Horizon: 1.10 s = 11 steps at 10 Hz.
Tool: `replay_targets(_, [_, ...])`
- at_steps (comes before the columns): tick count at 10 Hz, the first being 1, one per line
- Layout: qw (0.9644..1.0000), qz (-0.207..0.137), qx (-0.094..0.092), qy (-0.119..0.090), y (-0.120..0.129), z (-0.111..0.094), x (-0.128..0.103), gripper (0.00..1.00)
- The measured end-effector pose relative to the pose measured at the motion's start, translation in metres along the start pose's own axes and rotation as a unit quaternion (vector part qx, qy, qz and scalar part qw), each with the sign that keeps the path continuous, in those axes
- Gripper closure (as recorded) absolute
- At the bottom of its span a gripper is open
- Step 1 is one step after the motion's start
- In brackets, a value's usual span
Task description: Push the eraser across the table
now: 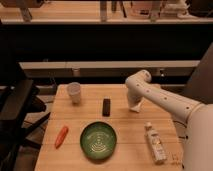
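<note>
Eraser [106, 106], dark and oblong, lay on the pale wooden worktop [125, 162] just beyond the green bowl [99, 141]. Its long axis pointed back at the bowl's rim and away toward the far edge. Also beyond the bowl, but off toward the side where the bottle [155, 142] lay, the robot's single white arm [165, 100] held its hand [134, 106] low over the wood. The fingers were drawn together and gripped something small and white, and the hand was near the eraser but apart from it. It stood level with the eraser and faced its long flank, so a sideways sweep, broadside on, looked the likely push. That way stood a white cup [74, 92], farther from the bowl than the eraser. An orange carrot [61, 136] lay beside the bowl, opposite the bottle.
</note>
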Motion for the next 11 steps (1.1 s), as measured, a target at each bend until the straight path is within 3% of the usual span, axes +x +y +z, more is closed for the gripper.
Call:
replay_targets(5, [0.9999,-0.014,-0.008,-0.002,-0.009,0.013,-0.009,0.98])
replay_targets(10, [0.9990,-0.041,-0.014,-0.005,-0.014,0.018,-0.032,0.98])
replay_targets(11, [0.9983,-0.056,-0.016,-0.007,-0.015,0.018,-0.047,0.98])
